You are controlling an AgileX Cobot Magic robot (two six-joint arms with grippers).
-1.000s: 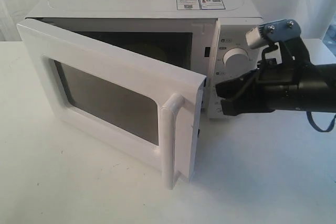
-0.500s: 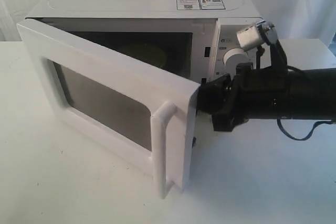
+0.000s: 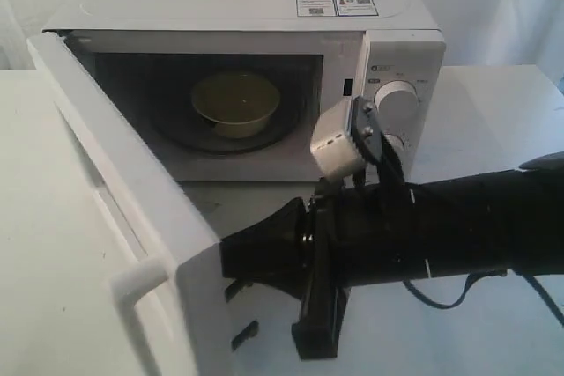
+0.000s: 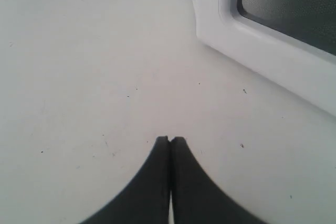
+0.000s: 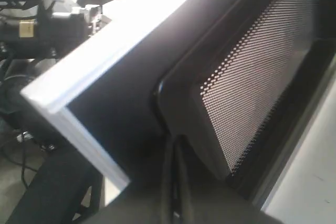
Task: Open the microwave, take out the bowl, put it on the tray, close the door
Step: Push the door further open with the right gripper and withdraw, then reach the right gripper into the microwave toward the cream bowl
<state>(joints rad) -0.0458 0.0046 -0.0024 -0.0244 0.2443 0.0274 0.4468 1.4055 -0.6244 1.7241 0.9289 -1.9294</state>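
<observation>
The white microwave [image 3: 264, 6] stands at the back of the table with its door [image 3: 132, 182] swung wide towards the front left. Inside on the turntable sits the pale yellow bowl [image 3: 235, 103]. My right gripper [image 3: 227, 257] is shut, holds nothing, and its tip rests against the door's inner face. The right wrist view shows the shut right gripper [image 5: 174, 141] at the dark inner frame beside the mesh window [image 5: 252, 77]. My left gripper [image 4: 169, 139] is shut and empty above the bare table, near the door's hinge-side corner. The tray is out of view.
My right arm [image 3: 441, 226] lies across the front of the oven's opening, its white camera block [image 3: 339, 138] just before the knob panel [image 3: 398, 99]. White table [image 3: 493, 121] stretches right of the microwave. Dark robot hardware [image 5: 47, 19] shows beyond the door's edge.
The door has swung much wider open. My right gripper has moved left and forward along with the door's inner side. The bowl inside has come fully into view.
</observation>
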